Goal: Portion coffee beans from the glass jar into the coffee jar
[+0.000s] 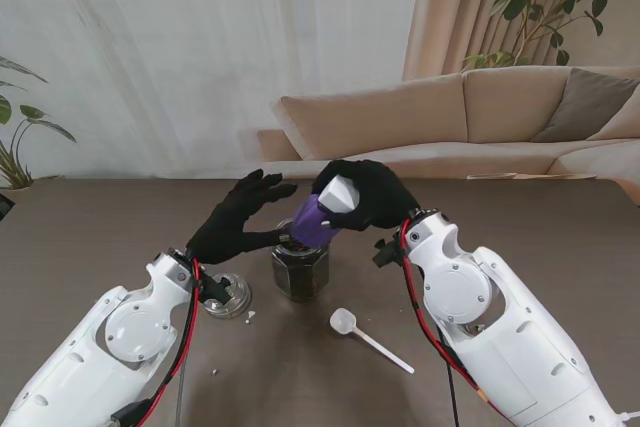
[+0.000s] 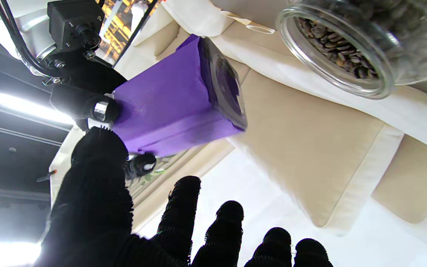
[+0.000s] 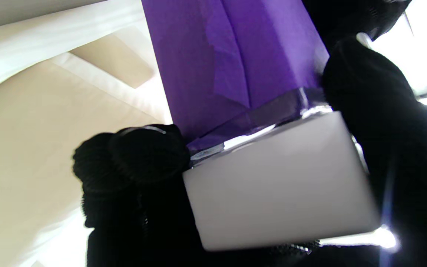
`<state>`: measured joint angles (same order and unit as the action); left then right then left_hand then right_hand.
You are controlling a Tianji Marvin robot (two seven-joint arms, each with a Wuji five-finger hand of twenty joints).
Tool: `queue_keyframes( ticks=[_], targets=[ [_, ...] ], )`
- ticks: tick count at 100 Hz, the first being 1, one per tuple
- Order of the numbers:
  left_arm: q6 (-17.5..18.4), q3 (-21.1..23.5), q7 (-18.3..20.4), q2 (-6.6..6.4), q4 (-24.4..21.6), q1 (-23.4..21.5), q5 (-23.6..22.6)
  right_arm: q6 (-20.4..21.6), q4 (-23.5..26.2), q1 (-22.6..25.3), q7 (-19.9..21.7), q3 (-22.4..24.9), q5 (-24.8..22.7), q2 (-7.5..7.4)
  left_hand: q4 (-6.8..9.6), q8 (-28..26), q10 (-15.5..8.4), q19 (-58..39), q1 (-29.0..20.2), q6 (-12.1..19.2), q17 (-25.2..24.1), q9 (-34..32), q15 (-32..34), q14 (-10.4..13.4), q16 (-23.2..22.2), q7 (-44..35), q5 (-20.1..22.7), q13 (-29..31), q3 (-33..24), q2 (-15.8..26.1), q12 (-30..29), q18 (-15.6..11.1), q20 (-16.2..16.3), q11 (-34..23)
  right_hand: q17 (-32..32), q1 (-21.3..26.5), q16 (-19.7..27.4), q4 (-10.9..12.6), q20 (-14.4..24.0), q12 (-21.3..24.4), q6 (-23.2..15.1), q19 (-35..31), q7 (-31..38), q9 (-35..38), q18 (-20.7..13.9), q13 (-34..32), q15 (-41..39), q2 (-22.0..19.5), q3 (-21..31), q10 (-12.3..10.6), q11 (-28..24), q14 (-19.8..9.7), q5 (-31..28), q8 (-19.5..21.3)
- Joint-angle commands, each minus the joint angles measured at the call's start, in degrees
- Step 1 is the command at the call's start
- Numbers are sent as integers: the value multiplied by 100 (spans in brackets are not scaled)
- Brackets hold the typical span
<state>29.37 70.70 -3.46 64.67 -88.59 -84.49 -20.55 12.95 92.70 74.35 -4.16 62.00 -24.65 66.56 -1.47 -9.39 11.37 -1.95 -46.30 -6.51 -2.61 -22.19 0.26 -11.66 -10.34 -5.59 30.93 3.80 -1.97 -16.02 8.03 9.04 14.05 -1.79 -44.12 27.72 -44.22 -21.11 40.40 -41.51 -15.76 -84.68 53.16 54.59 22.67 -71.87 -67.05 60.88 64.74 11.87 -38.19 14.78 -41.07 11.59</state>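
Note:
The glass jar (image 1: pixel 300 274) stands open at the table's middle, coffee beans showing in its mouth (image 2: pixel 341 46). My right hand (image 1: pixel 377 193) is shut on the purple coffee jar (image 1: pixel 315 223), gripping it by its white lid (image 3: pixel 284 193). That jar is tilted, its closed bottom (image 2: pixel 226 89) pointing down toward the glass jar's rim with a small gap between them. My left hand (image 1: pixel 237 217) hovers just left of both jars, fingers (image 2: pixel 182 207) spread and holding nothing. I cannot tell whether its thumb touches the glass jar.
A round lid (image 1: pixel 228 297) lies on the table beside my left wrist. A white plastic scoop (image 1: pixel 366 337) lies nearer to me, right of the glass jar. A beige sofa (image 1: pixel 470 117) stands beyond the table's far edge.

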Motion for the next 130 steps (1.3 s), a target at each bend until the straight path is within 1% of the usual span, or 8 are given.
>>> queue_keyframes(
  ticks=[1, 22, 43, 74, 100, 109, 113, 130],
  targets=[
    [-95, 64, 63, 13, -53, -146, 15, -156, 18, -58, 193, 157, -132, -117, 93, -191, -2, -118, -166, -72, -85, -206, 63, -64, -113, -113, 253, 251, -167, 282, 108, -56, 194, -19, -1812, 1411, -110, 421, 115, -800, 886, -64, 3290, 1331, -1083, -351, -520, -601, 1552, -569, -1118, -1558, -659, 117],
    [-183, 166, -71, 37, -53, -357, -8, -395, -254, -168, 476, 360, -563, -230, 89, -313, 93, -177, -245, -142, -95, -447, 93, -130, -162, -193, 504, 381, -279, 313, 163, -41, 331, -51, -1810, 1360, -104, 417, 114, -775, 870, -39, 3280, 1316, -1097, -356, -484, -641, 1509, -591, -1125, -1558, -631, 128],
    [-273, 226, -98, 37, -58, -500, -35, -555, -825, -388, 657, 200, -1035, -316, 77, -455, 170, -190, -289, -221, -110, -578, 90, -132, -189, -263, 666, 408, -368, 341, 217, -47, 425, -44, -1789, 1296, -97, 409, 86, -734, 819, 34, 3246, 1312, -1081, -350, -445, -689, 1470, -646, -1117, -1536, -602, 119],
    [-335, 297, -174, 50, -96, -658, -51, -536, -1850, -741, 460, -395, -1486, -341, 65, -552, 220, -190, -302, -276, -112, -704, 114, -188, -229, -250, 698, 496, -439, 368, 273, -35, 502, -59, -1734, 1167, -66, 387, 5, -646, 675, 215, 3234, 1271, -1024, -349, -330, -769, 1414, -789, -1118, -1535, -523, 153],
    [-408, 306, -175, 47, -183, -710, -74, -617, -2299, -867, 160, -697, -1630, -308, 59, -612, 227, -182, -303, -287, -112, -712, 108, -189, -242, -258, 755, 491, -479, 368, 295, -47, 544, -50, -1626, 1048, 29, 385, -77, -496, 576, 413, 3124, 1225, -992, -348, -77, -912, 1204, -915, -1108, -1508, -482, 116],
    [-438, 298, -173, 47, -206, -720, -76, -636, -2398, -900, 65, -764, -1701, -303, 56, -625, 223, -178, -302, -275, -112, -719, 107, -186, -244, -249, 743, 490, -489, 367, 301, -46, 554, -52, -1542, 960, 86, 393, -83, -463, 530, 471, 2850, 1175, -987, -348, 67, -1010, 1129, -1034, -1126, -1472, -503, 31],
    [-451, 295, -175, 48, -214, -724, -73, -648, -2436, -912, 32, -789, -1721, -300, 55, -631, 222, -176, -296, -271, -112, -716, 105, -181, -245, -248, 743, 487, -492, 367, 303, -48, 559, -50, -1434, 903, 113, 391, -71, -453, 544, 537, 2527, 1131, -929, -349, 148, -1063, 1081, -1080, -1153, -1453, -527, 216],
    [-470, 291, -170, 48, -233, -729, -66, -671, -2597, -995, -65, -901, -1787, -293, 52, -656, 220, -167, -296, -285, -109, -723, 105, -181, -247, -252, 767, 488, -509, 364, 310, -55, 570, -52, -1107, 794, 285, 348, -98, -519, 469, 711, 1851, 867, -805, -330, 569, -1038, 942, -1131, -1157, -1344, -383, 391]
  ],
)
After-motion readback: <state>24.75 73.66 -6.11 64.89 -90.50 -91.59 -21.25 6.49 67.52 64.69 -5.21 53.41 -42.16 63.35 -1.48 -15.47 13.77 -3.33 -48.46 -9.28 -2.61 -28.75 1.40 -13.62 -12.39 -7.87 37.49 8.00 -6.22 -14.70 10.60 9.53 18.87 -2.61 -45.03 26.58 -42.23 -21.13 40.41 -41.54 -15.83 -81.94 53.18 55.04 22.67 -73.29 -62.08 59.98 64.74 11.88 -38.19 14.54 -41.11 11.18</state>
